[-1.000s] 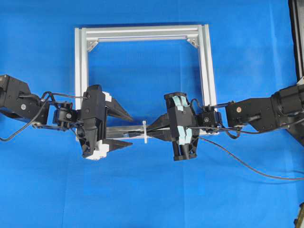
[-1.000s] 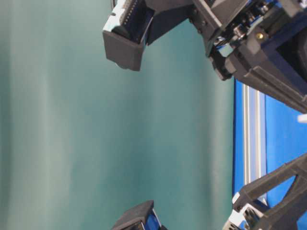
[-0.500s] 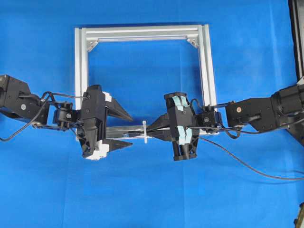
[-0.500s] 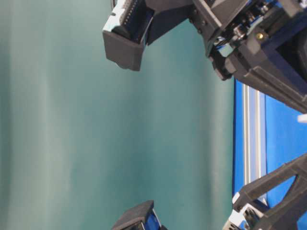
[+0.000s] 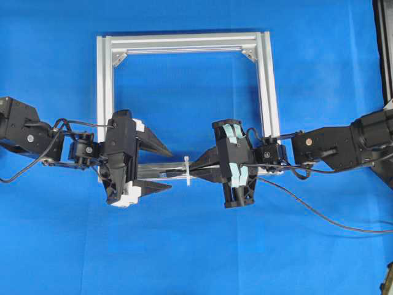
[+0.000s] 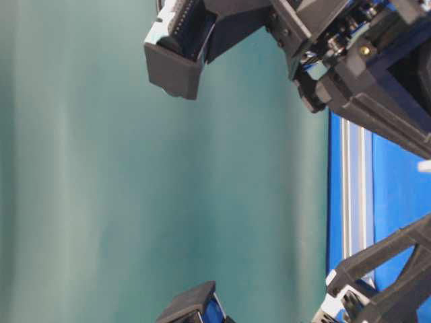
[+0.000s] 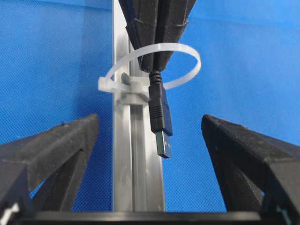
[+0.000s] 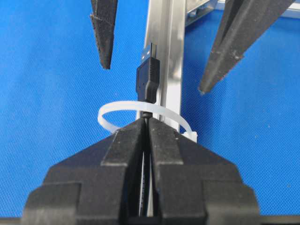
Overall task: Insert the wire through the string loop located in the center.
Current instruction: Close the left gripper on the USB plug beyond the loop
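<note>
With the right pincer (image 8: 146,123) clamping the wire (image 7: 159,119) through the string loop (image 7: 154,65), the wide-spread left pincer (image 7: 150,140) is probably risking closing off-center and knocking the plug back out.

Looking down from above, we see a blue table (image 5: 196,258) with a square silver frame (image 5: 184,43) lying flat on it. On the frame's near bar stands a small white loop (image 5: 186,170). The left gripper (image 5: 161,168) points right, its two fingers spread wide on either side of that bar. The right gripper (image 5: 198,169) points left, its fingers pressed together, their tips right at the loop. A thin black wire (image 5: 319,215) trails off right across the table.
</note>
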